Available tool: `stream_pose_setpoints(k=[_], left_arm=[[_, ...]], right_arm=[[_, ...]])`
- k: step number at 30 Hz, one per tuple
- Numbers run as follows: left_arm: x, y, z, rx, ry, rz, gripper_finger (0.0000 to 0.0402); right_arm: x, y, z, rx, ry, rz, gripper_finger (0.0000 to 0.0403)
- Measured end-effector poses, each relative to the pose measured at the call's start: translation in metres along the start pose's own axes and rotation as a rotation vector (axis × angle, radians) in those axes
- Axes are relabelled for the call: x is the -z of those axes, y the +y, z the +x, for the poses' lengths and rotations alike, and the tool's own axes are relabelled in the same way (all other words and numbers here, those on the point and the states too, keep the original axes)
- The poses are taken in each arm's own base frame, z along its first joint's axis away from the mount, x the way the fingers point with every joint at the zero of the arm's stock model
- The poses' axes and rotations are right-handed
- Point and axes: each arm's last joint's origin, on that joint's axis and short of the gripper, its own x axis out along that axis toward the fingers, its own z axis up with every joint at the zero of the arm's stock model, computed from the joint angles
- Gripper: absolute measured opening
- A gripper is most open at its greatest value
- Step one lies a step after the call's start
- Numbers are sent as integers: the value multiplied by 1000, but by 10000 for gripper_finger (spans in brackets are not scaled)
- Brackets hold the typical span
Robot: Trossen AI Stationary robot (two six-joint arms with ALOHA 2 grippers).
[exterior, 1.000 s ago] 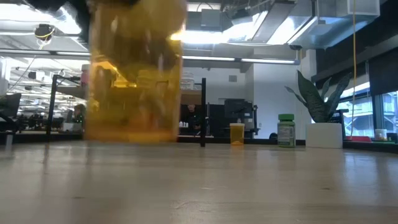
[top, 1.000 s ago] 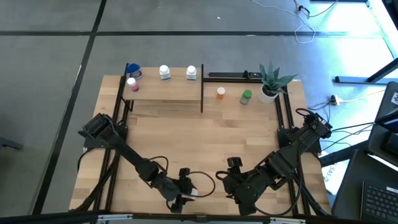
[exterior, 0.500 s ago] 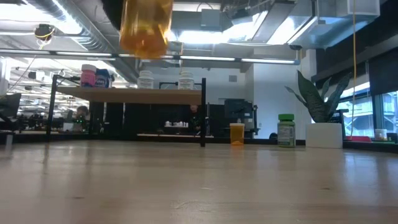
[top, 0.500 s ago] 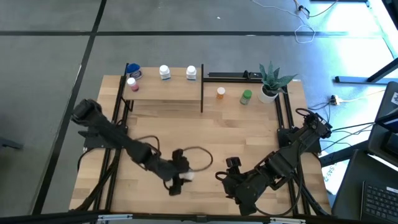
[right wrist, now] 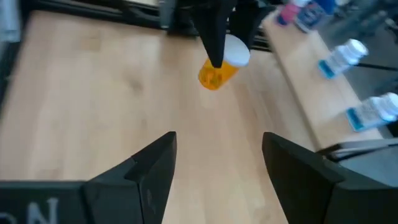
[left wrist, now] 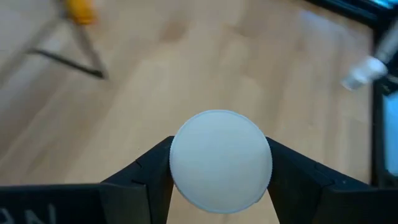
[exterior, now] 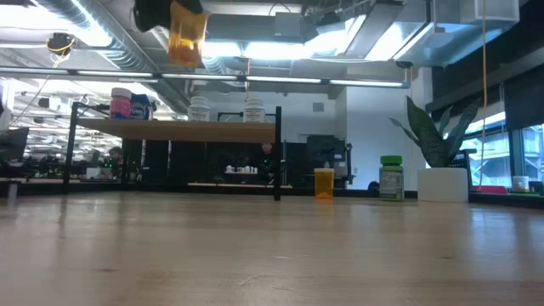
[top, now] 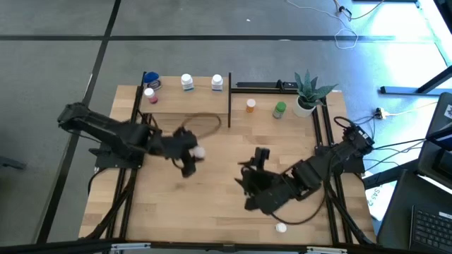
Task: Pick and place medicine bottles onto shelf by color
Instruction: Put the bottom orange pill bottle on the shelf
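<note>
clenched on the white cap of an orange bottle point(top: 198, 151), the left gripper point(top: 189, 154) hangs over the table between its near edge and the shelf point(top: 205, 106) in the high view; the right gripper point(top: 256, 164) stands with jaws apart and empty, mid-table. four bottles already sit on the shelf: blue point(top: 152, 82), pink point(top: 149, 95) and two white ones point(top: 187, 82). a second orange bottle point(top: 251, 106) and a green bottle point(top: 280, 109) wait on the table beside the potted plant point(top: 306, 92), and a small white-capped thing point(top: 281, 227) lies near the front edge; what it is i cannot tell. so roughly half looks done.

low view: the held orange bottle shows high above the tabletop, in front of the shelf, its gripper cut off by the picture's edge.

left wrist view: only the cap between both fingers point(left wrist: 143, 180) is plain; the bottle's body is hidden behind it.

right wrist view: the open fingers point(right wrist: 146, 168) frame the carried bottle farther off, with the shelf bottles blurred.
</note>
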Motion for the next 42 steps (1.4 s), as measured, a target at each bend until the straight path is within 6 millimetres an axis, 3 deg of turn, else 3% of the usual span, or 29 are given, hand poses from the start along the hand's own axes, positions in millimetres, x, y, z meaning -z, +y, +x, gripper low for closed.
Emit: stream_pose_setpoints(k=[11, 19, 31, 42], left_arm=[[-23, 87, -26, -334, -44, -170, 201], [-21, 127, -35, -597, -1, -242, 201], [-26, 162, -40, -764, -15, -319, 201], [-30, 167, -41, -751, -52, -365, 201]], right_arm=[[-10, -49, 42, 73, 74, 60, 240], [-12, -72, 58, 116, 97, 51, 239], [-17, -81, 67, -26, 99, 82, 239], [-17, -81, 68, -29, 100, 82, 240]])
